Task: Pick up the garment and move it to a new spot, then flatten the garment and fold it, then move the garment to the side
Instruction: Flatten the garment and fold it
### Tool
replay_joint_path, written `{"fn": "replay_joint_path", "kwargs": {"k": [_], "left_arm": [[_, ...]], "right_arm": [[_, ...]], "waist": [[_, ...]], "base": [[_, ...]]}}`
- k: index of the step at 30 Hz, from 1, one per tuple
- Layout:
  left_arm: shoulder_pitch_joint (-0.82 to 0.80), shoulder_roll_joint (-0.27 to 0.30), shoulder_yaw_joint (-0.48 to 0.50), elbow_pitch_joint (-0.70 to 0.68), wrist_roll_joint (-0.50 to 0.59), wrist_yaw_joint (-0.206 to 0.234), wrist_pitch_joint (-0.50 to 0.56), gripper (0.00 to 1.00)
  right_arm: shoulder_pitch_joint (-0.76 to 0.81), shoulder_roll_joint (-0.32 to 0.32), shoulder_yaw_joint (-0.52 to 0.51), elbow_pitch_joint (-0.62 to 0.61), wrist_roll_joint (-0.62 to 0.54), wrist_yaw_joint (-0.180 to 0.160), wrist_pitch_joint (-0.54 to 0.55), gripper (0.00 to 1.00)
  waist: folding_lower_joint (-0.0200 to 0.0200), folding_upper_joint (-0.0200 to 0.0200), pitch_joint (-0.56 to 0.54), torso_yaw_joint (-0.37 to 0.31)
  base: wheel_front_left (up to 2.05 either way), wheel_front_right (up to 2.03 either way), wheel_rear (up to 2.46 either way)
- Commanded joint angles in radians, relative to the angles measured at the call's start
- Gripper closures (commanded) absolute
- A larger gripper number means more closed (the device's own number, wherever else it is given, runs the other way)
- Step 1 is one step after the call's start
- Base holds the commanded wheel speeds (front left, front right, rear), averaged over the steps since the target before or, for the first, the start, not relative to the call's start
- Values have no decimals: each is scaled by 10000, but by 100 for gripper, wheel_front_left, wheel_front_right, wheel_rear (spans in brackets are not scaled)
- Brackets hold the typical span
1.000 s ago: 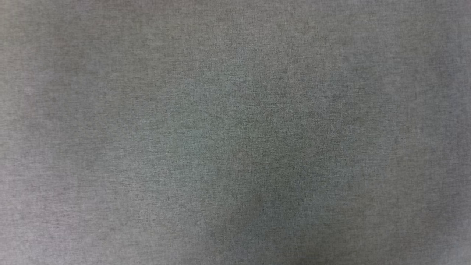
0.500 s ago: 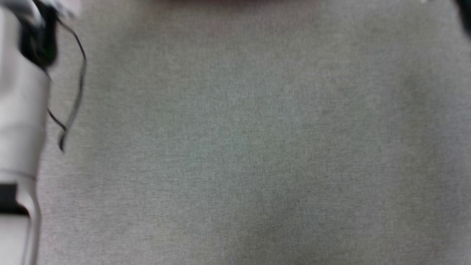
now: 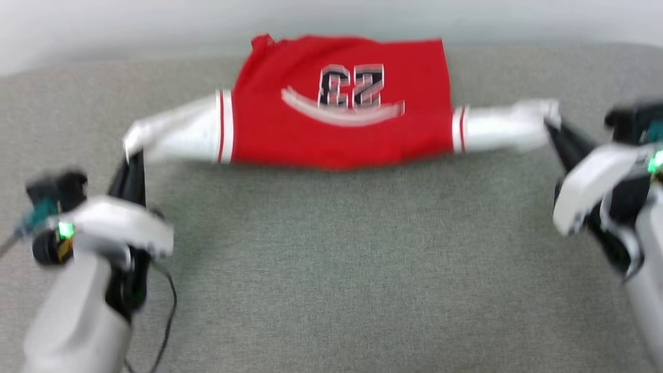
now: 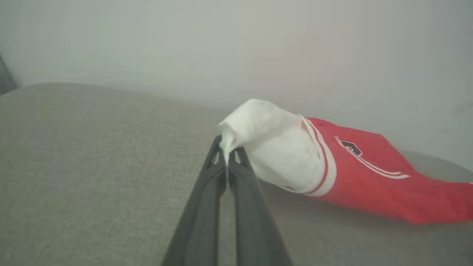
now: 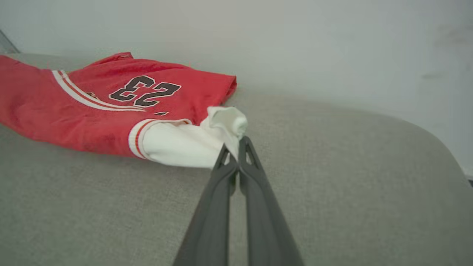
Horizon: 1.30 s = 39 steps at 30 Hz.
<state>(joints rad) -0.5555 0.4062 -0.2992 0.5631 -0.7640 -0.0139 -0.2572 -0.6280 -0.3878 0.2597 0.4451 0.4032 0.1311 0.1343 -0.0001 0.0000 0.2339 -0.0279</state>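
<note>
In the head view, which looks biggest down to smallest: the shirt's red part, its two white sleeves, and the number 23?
1. Red part of the shirt.
2. Left sleeve and right sleeve: they look alike, so a tie.
3. Number 23, smallest.
</note>
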Motion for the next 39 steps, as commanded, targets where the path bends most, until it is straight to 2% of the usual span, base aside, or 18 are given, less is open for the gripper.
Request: {"fn": "replay_joint_path", "kwargs": {"k": [1, 11, 18, 21, 22, 23, 24, 25, 31, 37, 38, 39], "left_arm": [[661, 18, 106, -281, -181, 139, -23, 100], [4862, 402, 142, -2422, -452, 1336, 337, 100], [6748, 913, -106, -3397, -249, 2022, 879, 100], [7315, 945, -149, -3776, -315, 2285, 1067, 100], [7460, 887, -130, -3929, -413, 2354, 1125, 100], [7541, 970, -167, -4077, -278, 2459, 1155, 100], [7584, 969, -185, -4254, -276, 2548, 1185, 100], [7643, 933, -210, -4442, -256, 2622, 1181, 100], [7633, 1036, -431, -5323, 105, 2975, 1350, 100], [7227, 1074, -696, -5815, 400, 3036, 1526, 100], [6992, 1075, -777, -6022, 532, 3037, 1548, 100], [6992, 1075, -777, -6022, 532, 3037, 1548, 100]], "right_arm": [[646, 126, -126, -257, -20, -6, 143, 100], [4960, 878, -1428, -1983, -266, -8, 853, 100], [7475, 1383, -2151, -3219, -775, -8, 1480, 100], [8416, 1565, -2379, -3690, -1045, -8, 1849, 100], [8687, 1610, -2483, -3825, -1187, -8, 1972, 94], [8913, 1656, -2573, -3988, -1344, -8, 2039, 68], [9102, 1810, -2642, -4132, -1335, -8, 2084, 31], [9277, 1941, -2694, -4271, -1369, -6, 2136, 0], [9104, 2360, -3200, -4820, -1318, -6, 2028, 0], [7935, 2458, -3925, -4200, -1014, -5, 1763, 0], [7061, 2345, -4169, -3721, -868, -5, 1695, 0], [7061, 2345, -4169, -3721, -868, -5, 1695, 0]], "waist": [[1, 0, -434, 83], [1, 0, -1552, 18], [1, 0, -2152, 47], [1, 0, -2342, 92], [1, 0, -2387, 102], [1, 0, -2418, 115], [1, 0, -2437, 137], [1, 0, -2448, 160], [1, 0, -2479, 321], [1, 0, -2322, 666], [1, 0, -2013, 799], [1, 0, -2013, 799]], "base": [[0, 0, 0], [0, 0, 0], [0, 0, 0], [0, 0, 0], [0, 0, 0], [0, 0, 0], [0, 0, 0], [0, 0, 0], [0, 0, 0], [0, 0, 0], [0, 0, 0], [0, 0, 0]]}}
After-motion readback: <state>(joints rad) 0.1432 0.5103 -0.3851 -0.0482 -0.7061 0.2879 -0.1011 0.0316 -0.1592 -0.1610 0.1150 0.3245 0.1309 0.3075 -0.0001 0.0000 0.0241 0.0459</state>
